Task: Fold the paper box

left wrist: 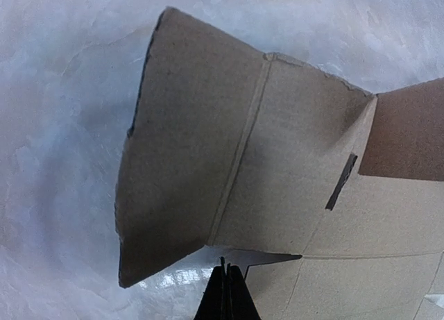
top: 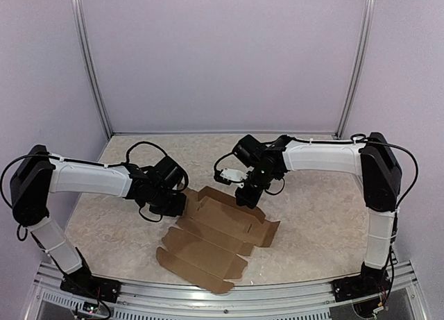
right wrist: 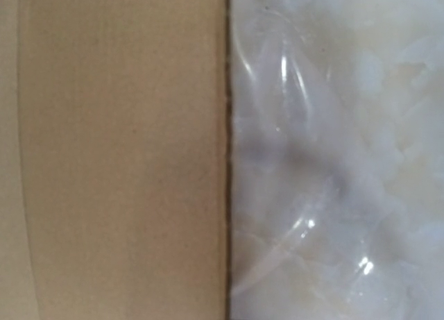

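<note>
Pale lilac walls (top: 222, 56) close in the cell. A left post (top: 90, 63) of metal stands behind and to the left of the paper box (top: 208, 240), and a right post (top: 357, 63) stands behind and to its right. The box lies opened out and mostly flat on a cream marbled table (top: 319, 216), which the right wrist view shows under a wrinkled glossy film (right wrist: 333, 160). A ribbed metal rail (top: 229, 302) runs in front of the box.

The left arm (top: 90, 178) reaches to the box's far left corner. In the left wrist view a flap (left wrist: 187, 160) there stands tilted up off the table, with a narrow slot (left wrist: 341, 182) cut beside it. The left jaws are pressed together with nothing between them. Their dark tips sit just at the cardboard's edge, and whether they touch it cannot be told.

The right arm (top: 326, 157) comes to the box's far edge. The right jaws are cut out of their own camera's picture, which shows only a soft, close cardboard edge against the table. They are pressed together, and contact with the box cannot be made out. The cardboard is plain brown.
</note>
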{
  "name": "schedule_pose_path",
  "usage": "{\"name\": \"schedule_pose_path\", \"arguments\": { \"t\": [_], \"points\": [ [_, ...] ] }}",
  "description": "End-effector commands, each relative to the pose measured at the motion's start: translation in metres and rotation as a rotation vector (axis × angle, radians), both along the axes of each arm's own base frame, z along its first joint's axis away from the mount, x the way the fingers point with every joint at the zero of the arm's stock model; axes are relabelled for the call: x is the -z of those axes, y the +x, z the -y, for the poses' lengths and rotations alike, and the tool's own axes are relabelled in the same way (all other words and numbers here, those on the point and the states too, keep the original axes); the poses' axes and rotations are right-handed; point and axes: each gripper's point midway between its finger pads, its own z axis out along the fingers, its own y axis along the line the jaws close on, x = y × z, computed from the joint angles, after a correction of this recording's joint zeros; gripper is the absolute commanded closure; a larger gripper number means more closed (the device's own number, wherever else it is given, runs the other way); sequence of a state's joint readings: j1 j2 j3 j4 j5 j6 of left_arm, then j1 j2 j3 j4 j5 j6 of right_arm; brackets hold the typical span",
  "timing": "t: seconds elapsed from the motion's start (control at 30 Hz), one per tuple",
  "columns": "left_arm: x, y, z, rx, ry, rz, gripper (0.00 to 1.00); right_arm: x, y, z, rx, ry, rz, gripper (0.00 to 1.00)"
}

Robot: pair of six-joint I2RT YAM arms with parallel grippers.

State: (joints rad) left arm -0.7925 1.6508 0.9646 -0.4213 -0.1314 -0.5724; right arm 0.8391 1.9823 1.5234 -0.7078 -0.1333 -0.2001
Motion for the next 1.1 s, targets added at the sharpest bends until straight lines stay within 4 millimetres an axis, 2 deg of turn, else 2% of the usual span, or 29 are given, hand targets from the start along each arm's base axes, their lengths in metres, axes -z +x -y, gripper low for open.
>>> {"name": "schedule_pose_path", "arguments": {
  "t": [0.0, 0.3, 0.5, 0.73, 1.07],
  "points": [
    [0.017, -0.010, -0.010, 0.017, 0.089, -0.027, 1.00, 0.005, 0.005, -0.001, 0.020, 0.011, -0.014, 1.00],
    [0.027, -0.012, -0.016, 0.013, 0.167, -0.019, 1.00, 0.004, 0.004, -0.002, 0.026, 0.021, -0.017, 1.00],
    [0.030, -0.017, -0.007, 0.043, 0.163, -0.035, 1.00, 0.005, 0.003, -0.001, 0.029, 0.021, -0.019, 1.00],
    [0.014, -0.023, 0.010, 0.072, 0.090, -0.023, 1.00, 0.006, 0.006, -0.003, 0.039, 0.031, -0.015, 1.00],
    [-0.008, -0.034, 0.046, 0.129, -0.016, -0.003, 1.00, 0.010, 0.011, -0.001, 0.068, 0.015, 0.003, 1.00]
  ]
}}
